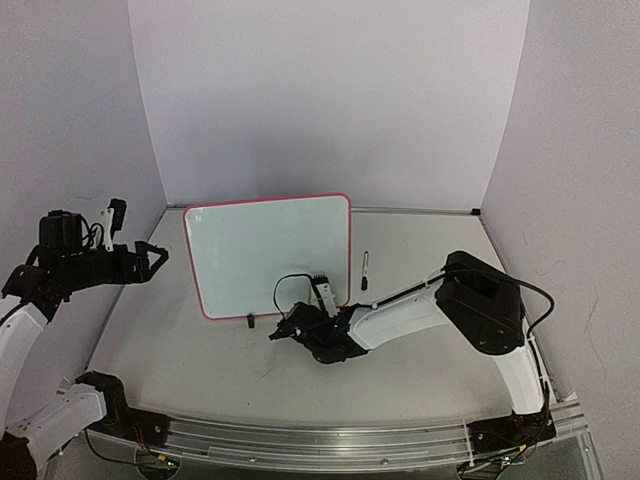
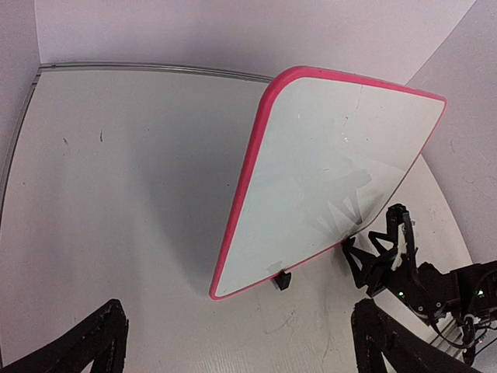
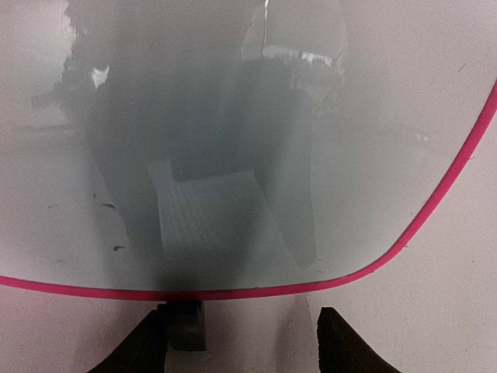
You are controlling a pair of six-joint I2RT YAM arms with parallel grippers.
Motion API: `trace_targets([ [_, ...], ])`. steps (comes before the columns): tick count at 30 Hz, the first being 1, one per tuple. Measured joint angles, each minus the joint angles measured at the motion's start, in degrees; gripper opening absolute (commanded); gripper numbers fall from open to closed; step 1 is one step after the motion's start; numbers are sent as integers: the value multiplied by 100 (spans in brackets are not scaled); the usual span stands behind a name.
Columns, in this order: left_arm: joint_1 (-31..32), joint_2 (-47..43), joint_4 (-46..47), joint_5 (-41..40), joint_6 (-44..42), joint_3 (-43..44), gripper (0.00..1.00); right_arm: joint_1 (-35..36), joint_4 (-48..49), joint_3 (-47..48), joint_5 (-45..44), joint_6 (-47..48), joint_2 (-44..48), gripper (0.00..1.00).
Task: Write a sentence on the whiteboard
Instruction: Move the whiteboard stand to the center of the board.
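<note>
The pale counter (image 1: 420, 380) fills the space between the grey walls. The whiteboard (image 1: 265, 250) stands on its long edge left of the middle of the counter, its face turned toward the near side and its pink-red rim running all round. In the wrist views that face carries only dull reflections and a few faint dark specks near the lower edge. The right arm (image 1: 400, 318) lies low across the counter, reaching leftward from the right side to the near bottom edge of the board. The left arm (image 1: 90, 265) is raised at the far left, well apart from the board and pointing toward its left edge. The right gripper (image 1: 280, 333) sits just in front of the board's bottom rim with its fingers (image 3: 140, 350) spread and nothing between them. The left gripper (image 1: 158, 256) hangs in the air with its fingers (image 2: 93, 342) likewise wide apart and bare. A black marker (image 1: 365, 270) lies on the counter just right of the board, apart from both grippers. A small black foot (image 3: 184, 325) props the bottom rim, straight ahead of the right gripper.
</note>
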State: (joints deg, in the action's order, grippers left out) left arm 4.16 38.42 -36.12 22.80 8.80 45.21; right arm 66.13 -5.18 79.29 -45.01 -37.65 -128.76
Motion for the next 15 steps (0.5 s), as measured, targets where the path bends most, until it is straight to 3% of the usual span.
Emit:
trace_targets([
  [5, 0, 89, 2, 6, -2, 0, 99, -57, 531, -747, 674, 494, 641, 79],
  [15, 0, 345, 14, 107, -11, 0, 99, -60, 1006, -2296, 1741, 940, 2682, 84],
])
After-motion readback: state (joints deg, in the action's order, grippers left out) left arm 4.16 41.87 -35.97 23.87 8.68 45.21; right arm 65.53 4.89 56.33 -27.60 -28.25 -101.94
